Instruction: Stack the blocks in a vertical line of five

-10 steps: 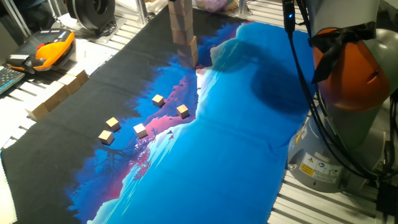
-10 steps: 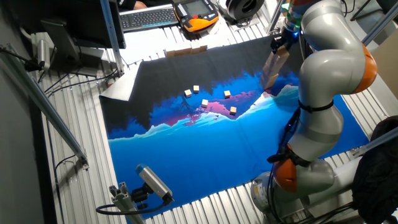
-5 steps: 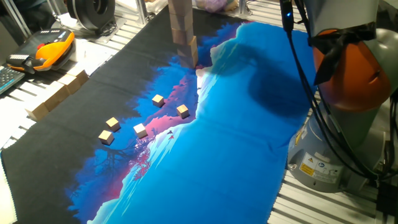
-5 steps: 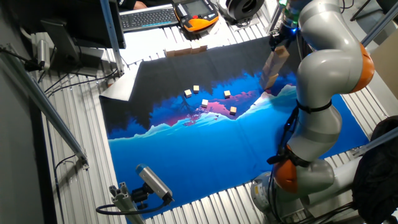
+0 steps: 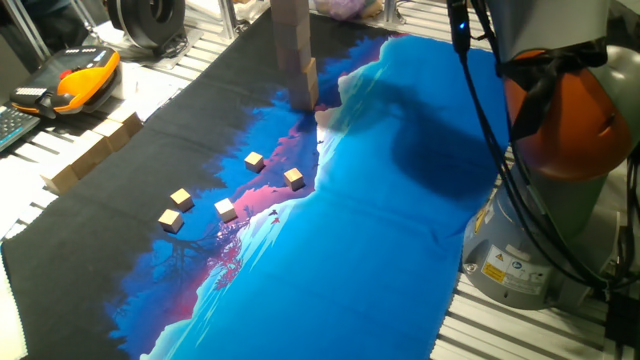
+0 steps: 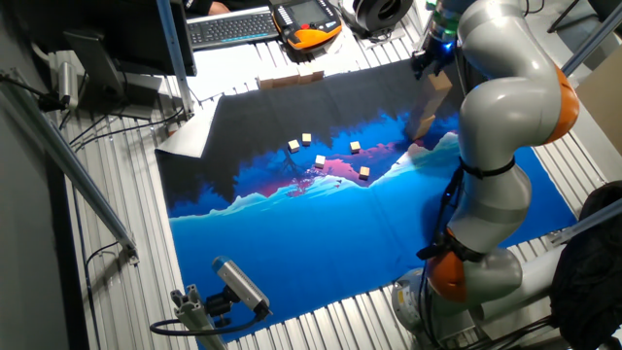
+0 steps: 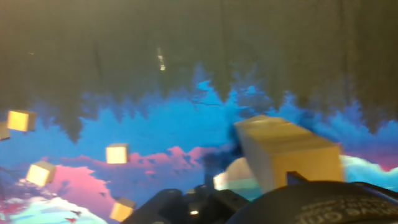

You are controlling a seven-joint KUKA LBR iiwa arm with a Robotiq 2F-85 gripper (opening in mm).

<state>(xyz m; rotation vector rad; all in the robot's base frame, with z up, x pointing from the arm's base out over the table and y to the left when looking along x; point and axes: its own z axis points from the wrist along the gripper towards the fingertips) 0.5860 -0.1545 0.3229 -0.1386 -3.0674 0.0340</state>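
Note:
The blocks stand as one tall tan column (image 5: 298, 60) on the cloth, and its top runs out of that fixed view. In the other fixed view the column (image 6: 426, 112) leans slightly in the picture. My gripper (image 6: 431, 64) hangs right at its upper end. The hand view looks down along the column (image 7: 286, 155), which lies right of centre. My gripper (image 7: 249, 194) shows only as dark blurred shapes at the bottom edge, open, with nothing between the fingers.
Several tiny cubes (image 5: 254, 160) lie scattered on the blue and pink cloth (image 5: 380, 220), left of the column. Long wooden bars (image 5: 92, 150) sit at the cloth's left edge. An orange pendant (image 5: 85, 78) and a keyboard (image 6: 233, 26) lie beyond it.
The arm's upper part has shifted a little up and to the left above the column. The column and the tiny cubes have not moved.

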